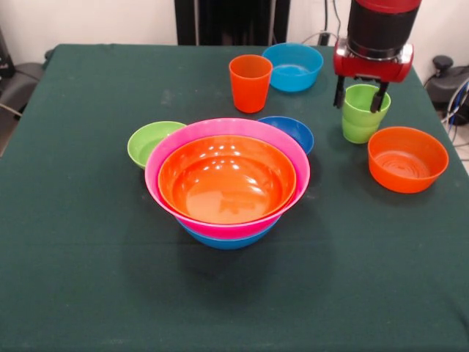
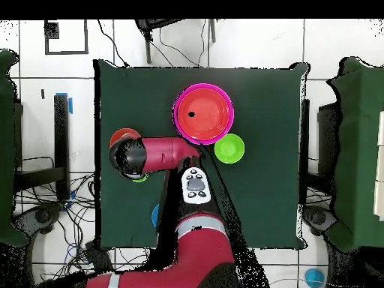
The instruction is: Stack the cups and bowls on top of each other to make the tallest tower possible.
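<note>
Jaws of the gripper (image 1: 359,99) straddle the rim of the green cup (image 1: 364,105), one finger each side, wide open as it sits upright on the bench (image 1: 88,279). From there the tower (image 1: 227,180) lies well off towards mid-bench. Overhead, the arm hides the green cup almost entirely.
</note>
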`<control>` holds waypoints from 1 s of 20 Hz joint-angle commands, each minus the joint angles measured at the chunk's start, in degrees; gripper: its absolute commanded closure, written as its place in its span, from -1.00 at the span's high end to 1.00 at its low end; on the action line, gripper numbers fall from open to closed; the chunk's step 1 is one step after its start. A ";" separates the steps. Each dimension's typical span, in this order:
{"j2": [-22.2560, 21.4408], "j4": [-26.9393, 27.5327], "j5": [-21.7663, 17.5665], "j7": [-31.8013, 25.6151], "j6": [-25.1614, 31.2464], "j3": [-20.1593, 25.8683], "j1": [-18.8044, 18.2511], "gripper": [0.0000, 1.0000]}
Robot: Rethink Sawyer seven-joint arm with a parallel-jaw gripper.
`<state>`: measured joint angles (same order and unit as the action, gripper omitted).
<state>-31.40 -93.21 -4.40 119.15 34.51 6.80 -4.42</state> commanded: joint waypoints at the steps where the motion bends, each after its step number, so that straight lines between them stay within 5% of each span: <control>1: -4.67 -7.47 -2.41 1.28 -1.22 1.81 -0.63 1.00; 20: -4.39 -6.19 -3.41 0.00 0.07 1.78 -1.34 1.00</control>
<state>-38.16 -98.21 -4.40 119.15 34.51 6.79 -5.15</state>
